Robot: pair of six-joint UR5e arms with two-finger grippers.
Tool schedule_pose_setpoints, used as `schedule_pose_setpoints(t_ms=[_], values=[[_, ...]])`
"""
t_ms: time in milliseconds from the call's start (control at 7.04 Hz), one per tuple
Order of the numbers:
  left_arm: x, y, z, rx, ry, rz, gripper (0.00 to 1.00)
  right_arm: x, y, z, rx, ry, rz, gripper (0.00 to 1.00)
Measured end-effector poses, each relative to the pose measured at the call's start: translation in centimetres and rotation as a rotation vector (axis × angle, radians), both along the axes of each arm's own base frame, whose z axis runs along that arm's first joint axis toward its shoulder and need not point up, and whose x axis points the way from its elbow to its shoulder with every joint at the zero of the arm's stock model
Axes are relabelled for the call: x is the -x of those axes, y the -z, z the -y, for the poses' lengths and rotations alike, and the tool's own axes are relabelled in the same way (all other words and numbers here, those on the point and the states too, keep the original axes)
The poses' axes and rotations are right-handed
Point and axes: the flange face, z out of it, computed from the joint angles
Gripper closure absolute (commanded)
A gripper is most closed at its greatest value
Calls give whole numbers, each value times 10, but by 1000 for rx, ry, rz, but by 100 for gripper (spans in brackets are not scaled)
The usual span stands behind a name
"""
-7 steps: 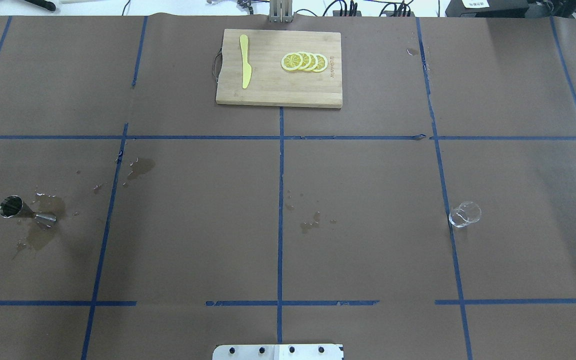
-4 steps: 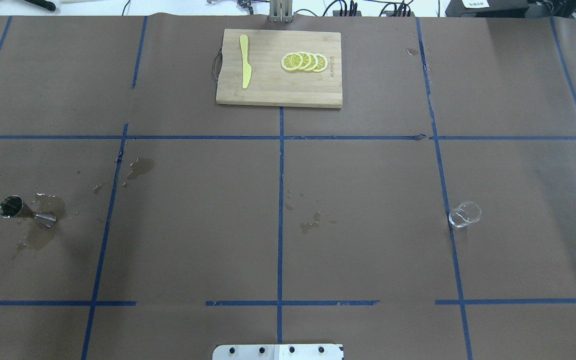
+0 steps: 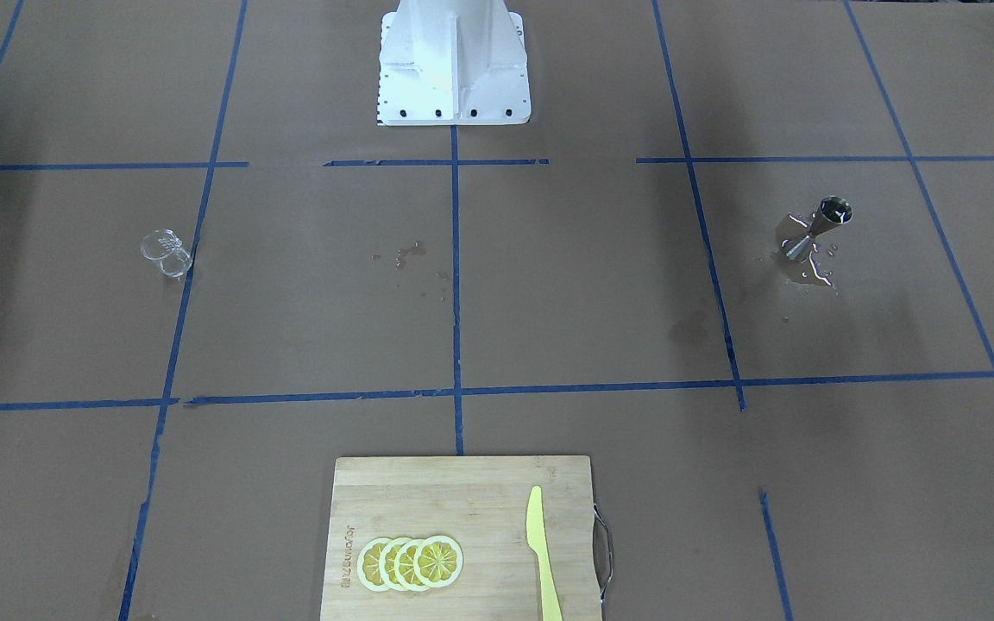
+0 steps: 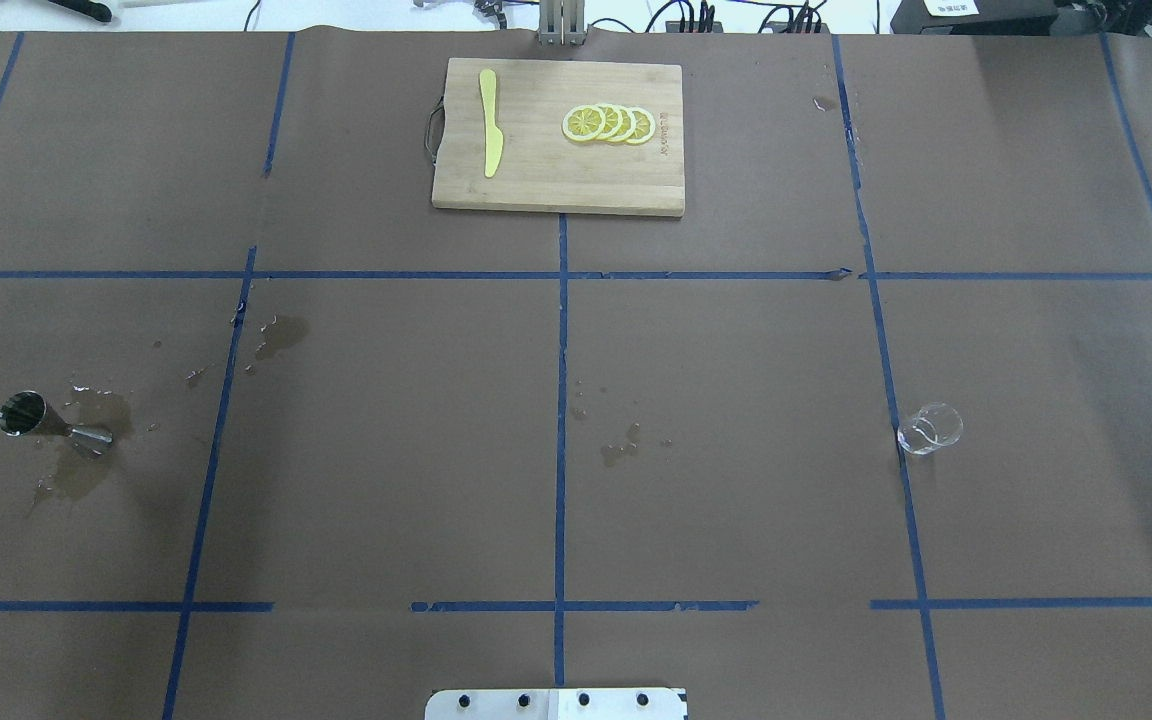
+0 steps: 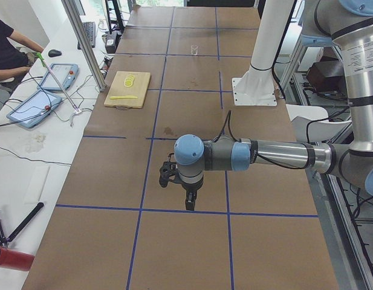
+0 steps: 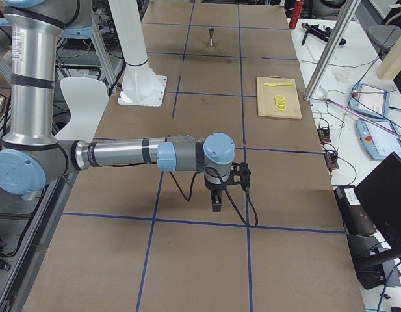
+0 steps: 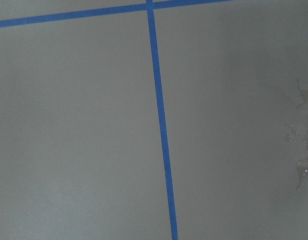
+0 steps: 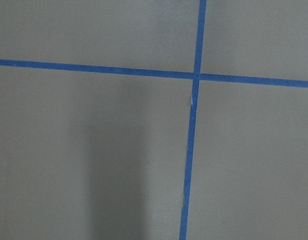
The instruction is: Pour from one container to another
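Left gripper (image 5: pixel 188 204) appears only in the left side view, pointing down over the brown-paper table (image 4: pixel 386 480); whether its jaws are parted or together cannot be told from that view. Right gripper (image 6: pixel 216 204) appears only in the right side view, also pointing down over the paper, and the state of its jaws likewise cannot be told. Both wrist cameras show only paper and blue tape lines (image 8: pixel 193 75), with a few droplets at the right edge of the left wrist view. The steel jigger (image 4: pixel 48 424) stands upright on its narrower end at the far left of the table, wide cone up, its base in a wet patch (image 4: pixel 86 465). The clear glass measuring cup (image 4: pixel 931 428) stands on the right side, touching a blue tape line, well apart from the jigger and from both grippers. Smaller droplets (image 4: pixel 621 450) lie near the table centre. At the far edge, a wooden cutting board (image 4: pixel 546 185) carries a row of overlapping lemon slices (image 4: pixel 608 123) and a yellow plastic knife (image 4: pixel 489 122). Against the overhead pictures from a second ago, nothing differs — jigger, cup, board and wet patches occupy the same positions.
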Motion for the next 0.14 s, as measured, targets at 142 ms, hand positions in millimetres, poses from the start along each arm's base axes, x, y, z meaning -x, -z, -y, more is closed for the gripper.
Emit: schedule_pose_setpoints(t_ms=[142], values=[[0,1,0,-2,0,0,0,0,0,0,0,0,0,0]])
